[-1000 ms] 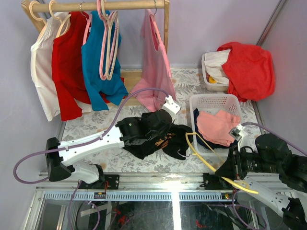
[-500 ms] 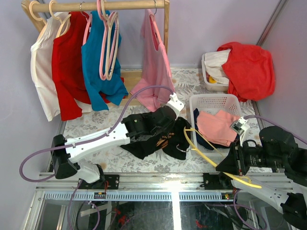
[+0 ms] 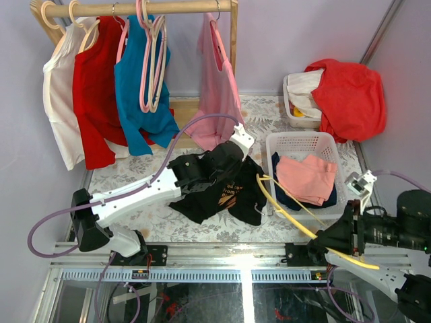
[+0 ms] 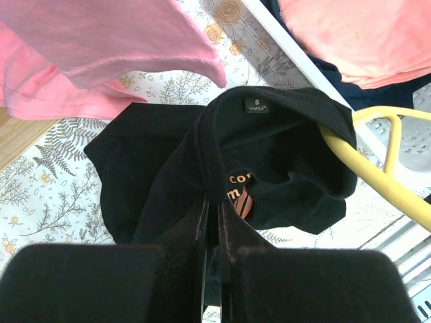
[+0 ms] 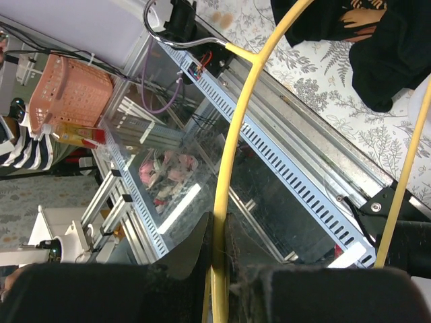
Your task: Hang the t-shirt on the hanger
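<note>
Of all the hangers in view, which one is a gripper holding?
The yellow hanger, clamped in the right gripper, one end tucked into the black t-shirt. The pink hangers and wooden hangers hang on the rail, untouched.

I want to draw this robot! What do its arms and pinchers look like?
The left arm is a long white tube with chunky black joints, and a lilac cable loops along it. The right arm matches: black joints, white shell, its own cable. Each wrist carries a small white camera box. The left gripper and right gripper are black, each with two thin flat jaws.
</note>
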Action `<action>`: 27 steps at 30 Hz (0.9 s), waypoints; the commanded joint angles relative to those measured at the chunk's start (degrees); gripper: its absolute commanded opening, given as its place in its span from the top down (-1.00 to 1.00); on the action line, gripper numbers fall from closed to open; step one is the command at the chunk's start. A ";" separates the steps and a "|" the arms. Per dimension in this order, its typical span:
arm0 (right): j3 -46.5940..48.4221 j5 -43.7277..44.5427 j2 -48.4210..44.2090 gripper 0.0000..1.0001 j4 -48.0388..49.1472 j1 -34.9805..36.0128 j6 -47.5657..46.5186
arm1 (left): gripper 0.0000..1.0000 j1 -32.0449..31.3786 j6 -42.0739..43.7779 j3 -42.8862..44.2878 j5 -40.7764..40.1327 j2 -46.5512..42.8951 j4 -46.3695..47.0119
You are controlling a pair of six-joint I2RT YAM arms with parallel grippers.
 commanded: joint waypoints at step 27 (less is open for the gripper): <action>-12.26 -8.68 5.17 1.00 28.39 2.14 0.60 | 1.00 0.83 14.28 53.41 -22.86 1.08 -26.14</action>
